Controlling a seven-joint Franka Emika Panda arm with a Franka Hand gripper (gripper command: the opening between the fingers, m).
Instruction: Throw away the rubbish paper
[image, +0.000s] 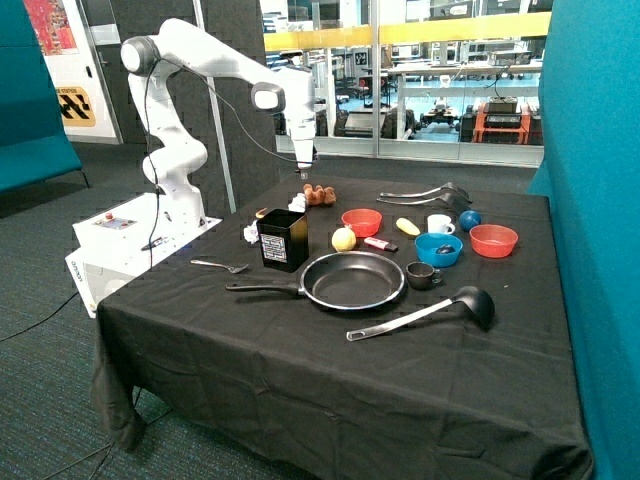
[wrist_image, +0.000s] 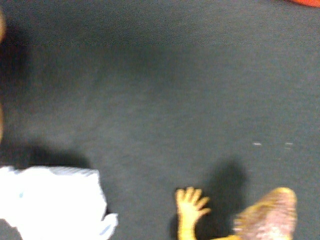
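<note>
One crumpled white paper wad (image: 297, 203) lies at the back of the table next to a brown lumpy toy (image: 319, 194). A second wad (image: 251, 233) lies beside the black box (image: 283, 240), on its robot-base side. My gripper (image: 305, 172) hangs in the air above the first wad and the toy, touching neither. In the wrist view the wad (wrist_image: 52, 200) and the toy (wrist_image: 250, 220) lie apart on the black cloth. The gripper does not show there.
A lemon (image: 343, 239), frying pan (image: 352, 280), ladle (image: 470, 300), fork (image: 220, 265), red bowls (image: 361, 221) (image: 493, 240), blue bowl (image: 438, 249), white mug (image: 438, 224), blue ball (image: 469, 220) and dark cup (image: 420, 274) stand on the table.
</note>
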